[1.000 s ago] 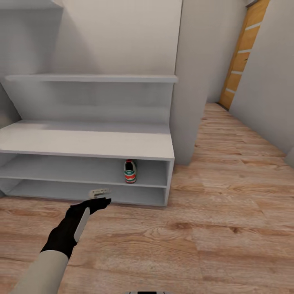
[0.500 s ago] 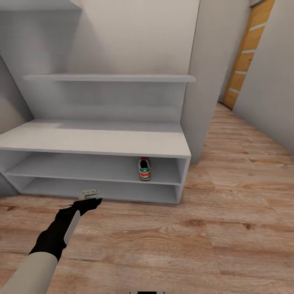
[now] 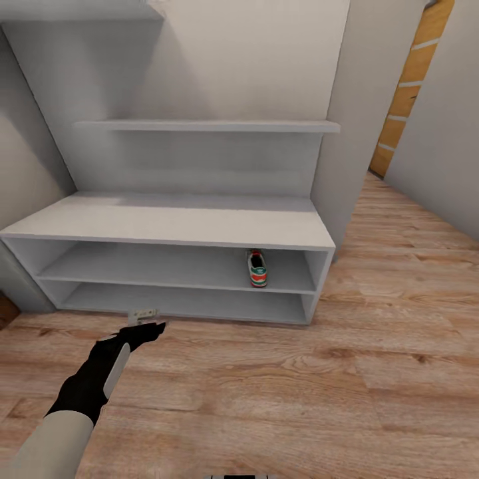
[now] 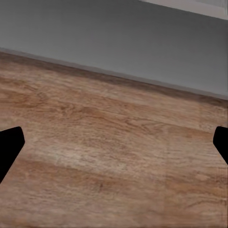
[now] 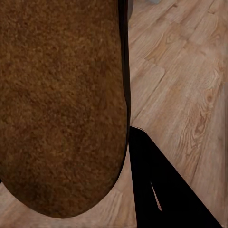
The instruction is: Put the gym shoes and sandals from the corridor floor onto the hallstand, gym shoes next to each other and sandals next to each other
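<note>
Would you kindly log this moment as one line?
shoe: in rack | left tool: open, over floor | right tool: holds sandal

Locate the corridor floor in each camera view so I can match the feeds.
Head view: corridor floor spans the lower half, before the hallstand.
Left wrist view: it lies below the hallstand's grey base.
Right wrist view: planks beside the sandal.
Shared landmark: hallstand's bottom edge, head and left wrist views.
</note>
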{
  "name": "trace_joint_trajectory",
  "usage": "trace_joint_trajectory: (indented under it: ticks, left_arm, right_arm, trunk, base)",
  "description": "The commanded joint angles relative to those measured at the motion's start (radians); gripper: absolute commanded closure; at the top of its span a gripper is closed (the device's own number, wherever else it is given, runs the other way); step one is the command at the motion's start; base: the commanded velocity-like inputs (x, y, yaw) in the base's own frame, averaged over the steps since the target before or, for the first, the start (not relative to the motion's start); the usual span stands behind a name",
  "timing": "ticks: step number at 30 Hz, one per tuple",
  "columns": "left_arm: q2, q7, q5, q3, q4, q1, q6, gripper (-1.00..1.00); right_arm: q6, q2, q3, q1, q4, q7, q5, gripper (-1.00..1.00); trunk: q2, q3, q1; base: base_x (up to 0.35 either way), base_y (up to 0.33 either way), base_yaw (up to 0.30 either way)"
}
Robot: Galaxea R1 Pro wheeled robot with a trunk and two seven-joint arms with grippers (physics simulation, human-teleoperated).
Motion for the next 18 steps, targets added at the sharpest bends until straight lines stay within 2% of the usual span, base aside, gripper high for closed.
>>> trace_joint_trajectory:
  ticks: [1, 18]
  left_arm:
    - [0.000, -0.002, 0.007, 0.002, -0.001, 0.000, 0.005, -1.00]
    - [0.002, -0.002, 0.007, 0.002, -0.001, 0.000, 0.005, -1.00]
  right_arm:
    - [0.007, 0.000, -0.001, -0.001, -0.002, -0.005, -0.004, 1.00]
    - [0.007, 0.000, -0.002, -0.001, -0.002, -0.005, -0.004, 1.00]
  trunk:
    - [0.000, -0.001, -0.001]
    - [0.000, -0.001, -0.001]
  base:
    - [-0.171, 0.306, 0.000]
    - [-0.202, 0.285, 0.000]
